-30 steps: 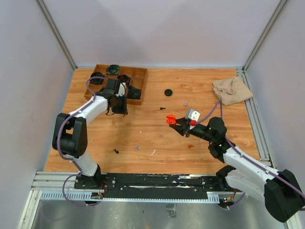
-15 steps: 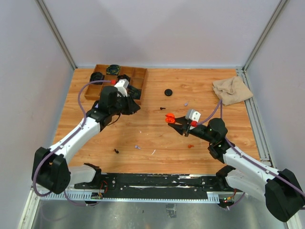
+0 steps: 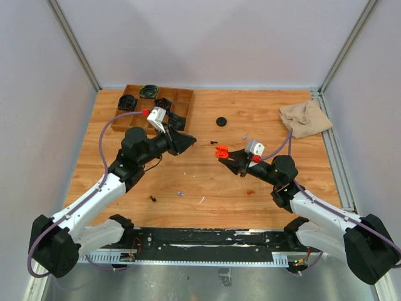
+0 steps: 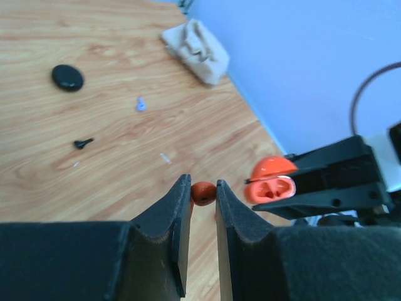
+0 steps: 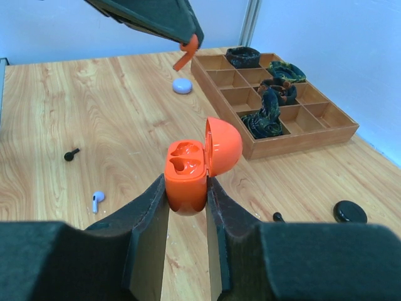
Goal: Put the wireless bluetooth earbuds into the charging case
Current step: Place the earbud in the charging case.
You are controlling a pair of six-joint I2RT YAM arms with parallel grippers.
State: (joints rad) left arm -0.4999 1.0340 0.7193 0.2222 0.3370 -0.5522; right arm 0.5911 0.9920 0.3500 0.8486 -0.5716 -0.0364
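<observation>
The left jaws are clenched on an orange earbud (image 4: 202,192), pinched between the very tips. The right jaws grasp an orange case (image 5: 194,164) by its lower half, lid flipped open and the two hollows inside bare. In the overhead view both sit above the middle of the desk (image 3: 263,113), earbud just left of the case, near but not touching.

A lavender earbud (image 3: 244,136) and a black earbud (image 3: 214,143) lie on the wood just above the case in the frame, with a round black case (image 3: 221,120) higher still. Toward the lower middle lie another black earbud (image 3: 153,198), a second lavender earbud (image 3: 180,193) and a second orange earbud (image 3: 249,191). A wooden tray (image 3: 182,100) with dark items in its compartments sits upper left; a beige cloth (image 3: 305,118) sits upper right.
</observation>
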